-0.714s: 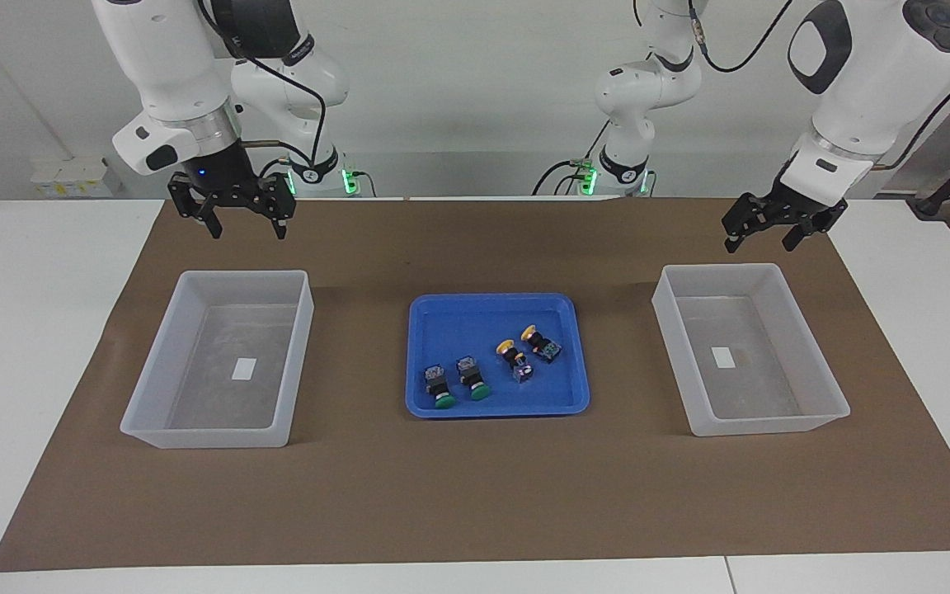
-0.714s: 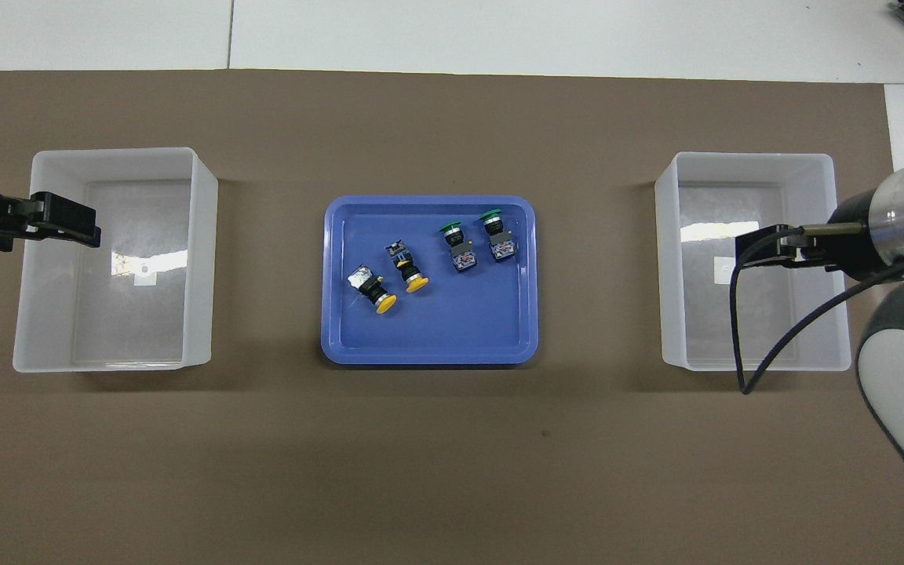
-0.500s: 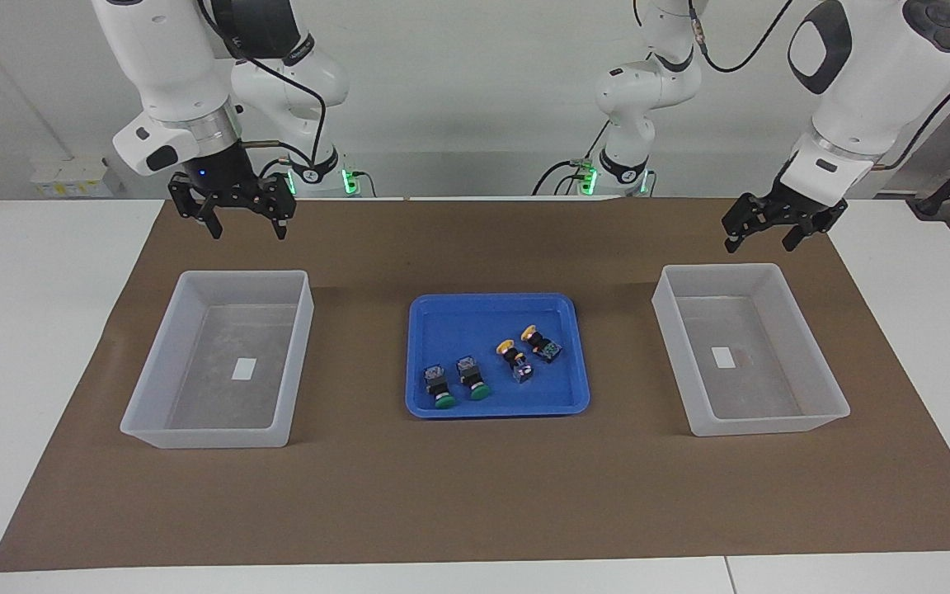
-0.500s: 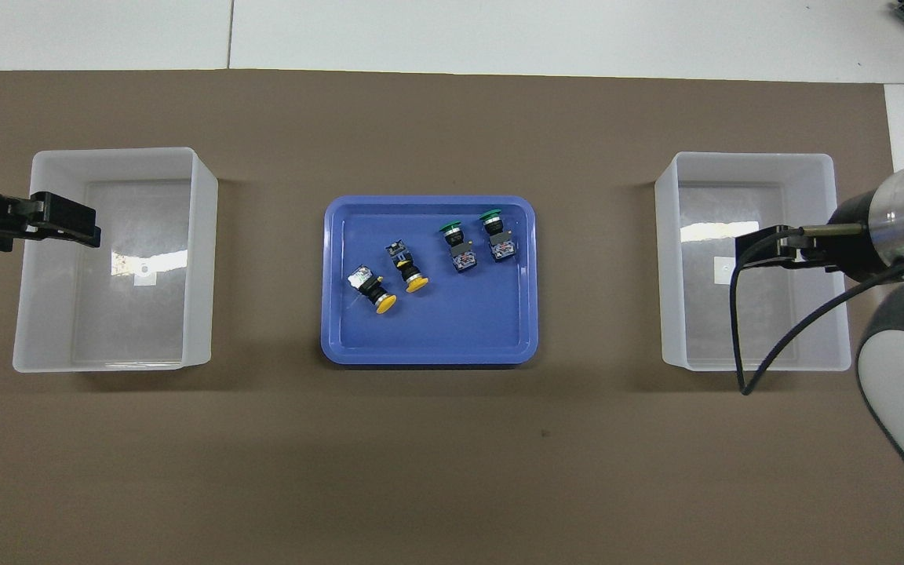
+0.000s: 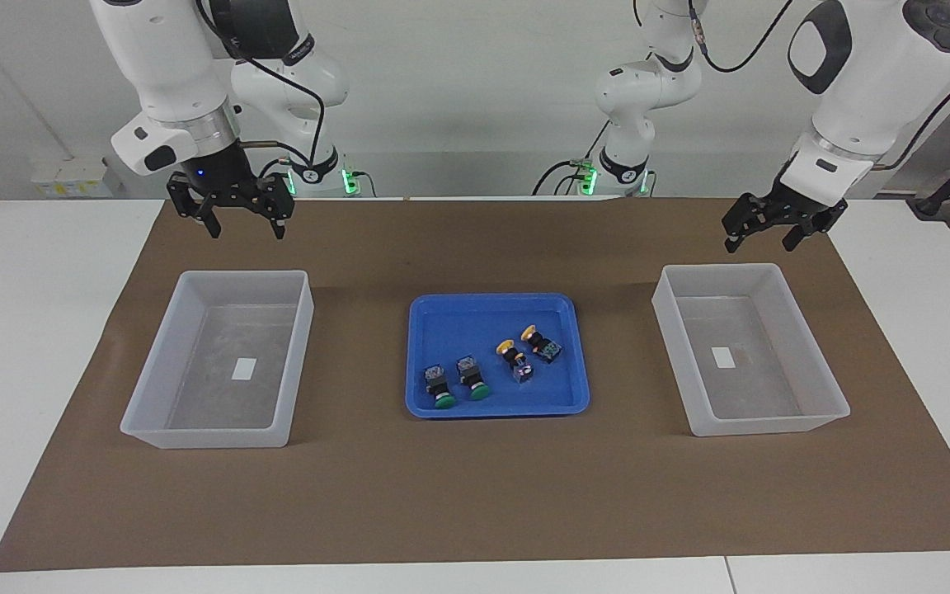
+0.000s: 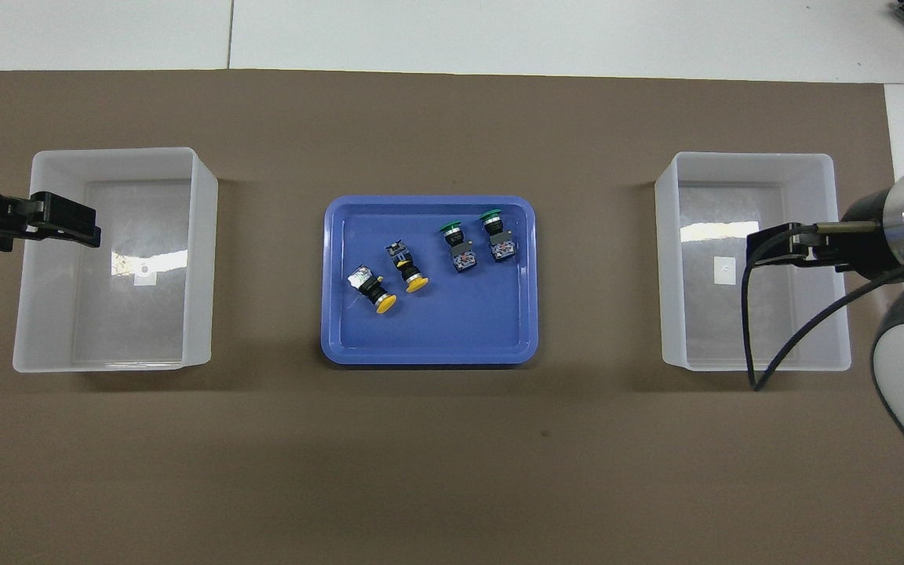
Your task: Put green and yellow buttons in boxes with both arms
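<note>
A: Where are the buttons?

B: All four lie in the blue tray, green pair beside yellow pair; both boxes hold none.

A: Handling?

B: Likely light, rigid, with slick caps; pinch the black bodies. Left gripper and right gripper hover, jaws spread.

You have a shallow blue tray mid-table on the brown mat, holding two green-capped buttons side by side and two yellow-capped buttons just beside them toward the left arm's end. A translucent bin sits toward the right arm's end and its twin toward the left arm's end, each with only a white label on its floor. Your right gripper and left gripper both hang raised with fingers spread, each over its own bin.
</note>
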Robot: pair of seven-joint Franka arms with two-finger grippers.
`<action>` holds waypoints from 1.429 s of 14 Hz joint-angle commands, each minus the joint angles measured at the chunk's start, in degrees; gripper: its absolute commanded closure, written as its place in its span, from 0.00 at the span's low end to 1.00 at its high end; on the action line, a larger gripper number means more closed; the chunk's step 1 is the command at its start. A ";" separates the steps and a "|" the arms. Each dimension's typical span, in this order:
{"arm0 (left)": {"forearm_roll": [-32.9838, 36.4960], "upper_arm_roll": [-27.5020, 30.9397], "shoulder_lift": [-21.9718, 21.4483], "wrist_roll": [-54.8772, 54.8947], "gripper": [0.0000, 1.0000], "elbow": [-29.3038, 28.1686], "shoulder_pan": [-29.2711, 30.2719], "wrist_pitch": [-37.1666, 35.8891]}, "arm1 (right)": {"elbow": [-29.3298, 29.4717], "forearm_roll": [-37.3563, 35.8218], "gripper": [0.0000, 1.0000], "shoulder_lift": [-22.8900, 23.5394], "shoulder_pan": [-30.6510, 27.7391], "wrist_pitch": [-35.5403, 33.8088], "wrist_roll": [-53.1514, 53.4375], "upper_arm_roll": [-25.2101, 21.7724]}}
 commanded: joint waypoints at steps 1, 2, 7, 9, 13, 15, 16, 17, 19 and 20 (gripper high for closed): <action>-0.75 0.21 -1.89 0.33 0.00 -2.05 0.21 0.57 | -1.58 0.47 0.00 -1.33 -1.09 0.13 -1.06 0.46; -0.75 0.21 -1.89 0.33 0.00 -2.05 0.21 0.57 | -1.93 0.47 0.00 -1.50 -1.18 0.22 -1.06 0.46; -0.75 0.21 -1.89 0.33 0.00 -2.05 0.21 0.57 | -5.01 0.56 0.00 -1.86 -0.48 4.00 -0.97 0.55; -0.75 0.21 -1.89 0.33 0.00 -2.05 0.21 0.57 | -6.23 0.65 0.00 -1.07 -0.22 7.59 -1.06 0.81; -0.75 0.21 -1.89 0.33 0.00 -2.05 0.21 0.57 | -7.21 1.27 0.00 2.09 2.51 14.45 -1.23 0.99; -0.75 0.21 -1.89 0.33 0.00 -2.05 0.21 0.57 | -7.21 1.35 0.00 4.99 4.96 17.96 -1.15 0.99; -0.75 0.21 -1.89 0.33 0.00 -2.05 0.21 0.57 | -7.12 1.35 0.00 6.04 6.28 19.46 -0.80 0.99; -0.75 0.21 -1.89 0.33 0.00 -2.05 0.21 0.57 | -6.95 1.35 0.00 7.53 7.33 21.21 -0.62 0.99; -0.75 0.21 -1.89 0.33 0.00 -2.05 0.21 0.57 | -6.60 1.27 0.00 10.70 9.01 25.16 0.60 0.99; -0.75 0.12 -1.89 0.33 0.00 -2.05 0.21 0.57 | -6.33 1.27 0.00 12.54 10.49 27.62 1.13 0.99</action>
